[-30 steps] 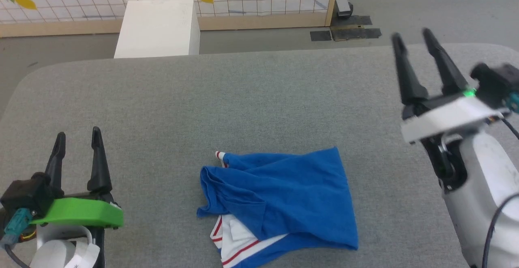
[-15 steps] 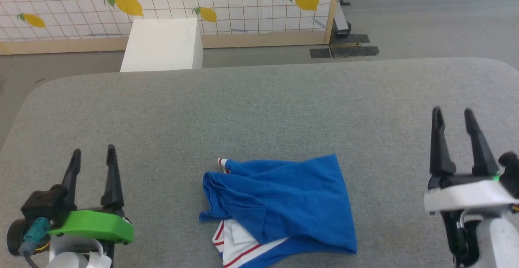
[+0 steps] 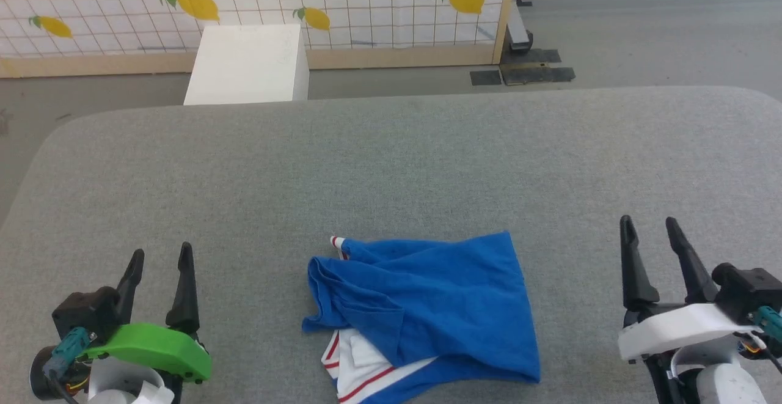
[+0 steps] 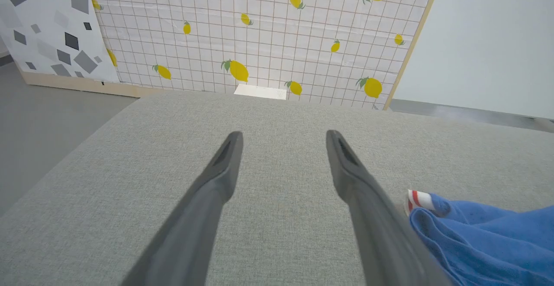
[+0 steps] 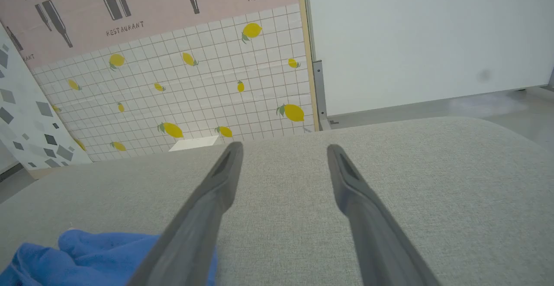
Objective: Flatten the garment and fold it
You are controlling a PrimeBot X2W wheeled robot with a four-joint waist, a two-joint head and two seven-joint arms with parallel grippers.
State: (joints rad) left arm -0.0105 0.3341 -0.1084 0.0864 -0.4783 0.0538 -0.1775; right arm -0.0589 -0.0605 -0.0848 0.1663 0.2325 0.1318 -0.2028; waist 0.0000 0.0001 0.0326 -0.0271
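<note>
Right claw (image 3: 647, 220) lowered near garment (image 3: 427, 300); white box (image 3: 247, 65) beyond.

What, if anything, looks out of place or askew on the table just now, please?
Only the garment stands out: it lies bunched and creased on the grey table, with a white red-striped sleeve poking out under its near edge. Nothing looks spilled or damaged.

Bright, even light; faint shadows; wrist views bend at edges.
</note>
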